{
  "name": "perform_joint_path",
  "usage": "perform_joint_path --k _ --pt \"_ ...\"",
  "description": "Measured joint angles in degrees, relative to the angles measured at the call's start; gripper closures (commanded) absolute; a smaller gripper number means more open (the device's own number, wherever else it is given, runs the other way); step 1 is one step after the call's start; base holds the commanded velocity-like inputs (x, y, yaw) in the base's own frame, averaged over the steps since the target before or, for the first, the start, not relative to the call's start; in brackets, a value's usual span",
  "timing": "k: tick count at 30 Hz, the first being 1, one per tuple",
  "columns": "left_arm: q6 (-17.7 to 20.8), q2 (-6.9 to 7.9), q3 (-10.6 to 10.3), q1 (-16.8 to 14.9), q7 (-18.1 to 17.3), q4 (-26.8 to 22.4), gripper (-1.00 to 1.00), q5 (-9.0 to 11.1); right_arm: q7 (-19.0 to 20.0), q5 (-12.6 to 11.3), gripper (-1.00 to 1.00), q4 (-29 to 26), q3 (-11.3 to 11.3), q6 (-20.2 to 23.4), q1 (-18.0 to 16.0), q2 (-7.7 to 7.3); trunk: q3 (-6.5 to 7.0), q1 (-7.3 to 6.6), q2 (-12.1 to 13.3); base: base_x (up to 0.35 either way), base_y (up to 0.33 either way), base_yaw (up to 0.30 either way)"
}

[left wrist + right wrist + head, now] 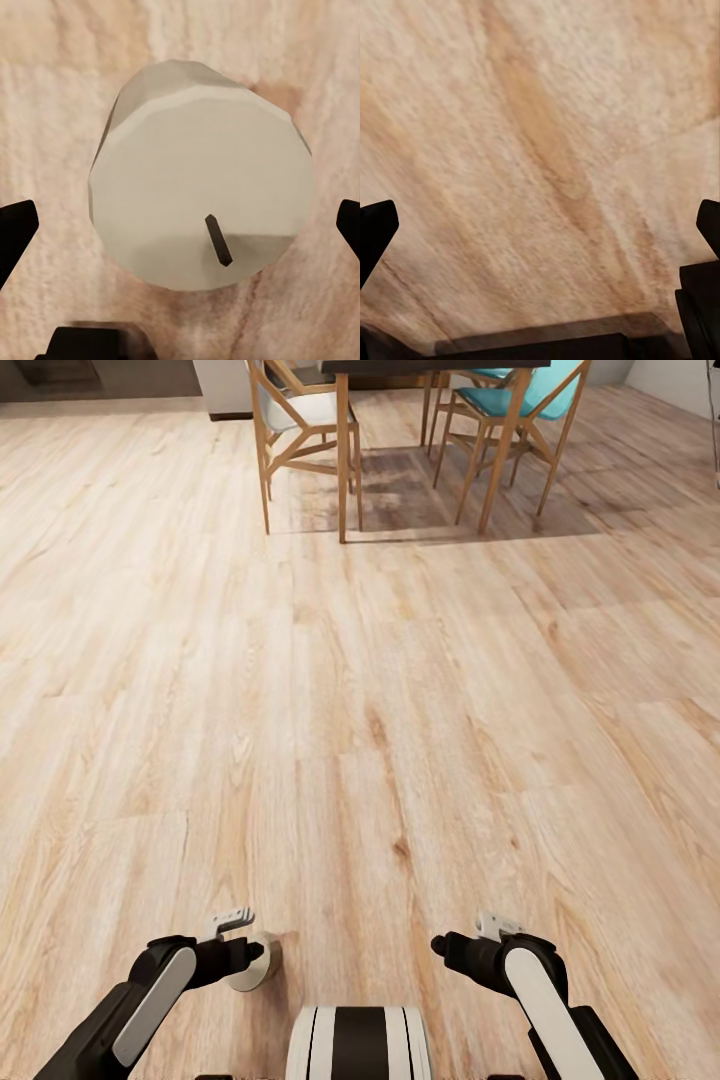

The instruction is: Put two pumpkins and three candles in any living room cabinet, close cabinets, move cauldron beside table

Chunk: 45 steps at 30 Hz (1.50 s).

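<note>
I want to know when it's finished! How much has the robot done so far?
Nothing looks done yet. One candle sits between the left gripper's fingers, though a firm grip is unclear. The right gripper is open over wood floor. Storing everything, closing cabinets and moving the cauldron remain.

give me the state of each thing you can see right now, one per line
candle: upright, wick on top unlit, between the left gripper's fingers, fingers not touching it
left gripper: open, around the candle
right gripper: open, empty, wood floor beneath
table: standing, far ahead
chairs: upright, at the table
</note>
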Motion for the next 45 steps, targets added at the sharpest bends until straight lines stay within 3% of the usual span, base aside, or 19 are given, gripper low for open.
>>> perform_joint_path --k 10,14,19,28,36,40,45 --pt "-0.12 0.02 0.00 0.01 -0.01 0.01 -1.00 -0.01 0.00 0.00 -1.00 0.03 -0.05 -0.12 0.00 -0.04 0.00 0.00 0.00 0.000 0.000 0.000" --pt "-0.13 0.00 0.00 0.02 -0.01 0.01 -1.00 -0.01 0.00 -0.02 -1.00 0.04 -0.05 -0.17 0.00 -0.03 -0.88 0.11 -0.05 0.000 0.000 0.000" --pt "-0.15 -0.07 -0.23 0.00 -0.01 0.01 -1.00 -0.01 0.26 -0.11 -1.00 0.04 -0.05 -0.31 0.00 -0.08 -0.89 0.10 -0.05 0.000 0.000 0.000" --pt "-0.14 -0.15 -0.41 0.01 -0.12 0.01 -1.00 -0.01 6.17 -1.87 -1.00 0.05 -0.11 0.10 0.00 -0.15 -0.89 0.10 -0.05 0.000 0.000 0.000" --pt "-0.17 -0.17 -0.50 0.02 -0.42 0.01 -1.00 -0.01 6.84 -2.08 -1.00 0.05 -0.09 0.04 0.00 -0.14 -0.89 0.10 -0.05 0.000 0.000 0.000" --pt "-0.17 -0.18 -0.52 0.02 -0.51 0.01 -1.00 -0.01 6.86 -2.09 -1.00 0.05 -0.06 0.04 0.00 -0.12 -1.77 0.21 -0.11 0.000 0.000 0.000" --pt "-0.17 -0.18 -0.53 0.02 -0.53 0.01 -1.00 -0.01 6.86 -2.09 -1.00 0.05 -0.04 0.03 0.00 -0.09 -1.77 0.21 -0.11 0.000 0.000 0.000"
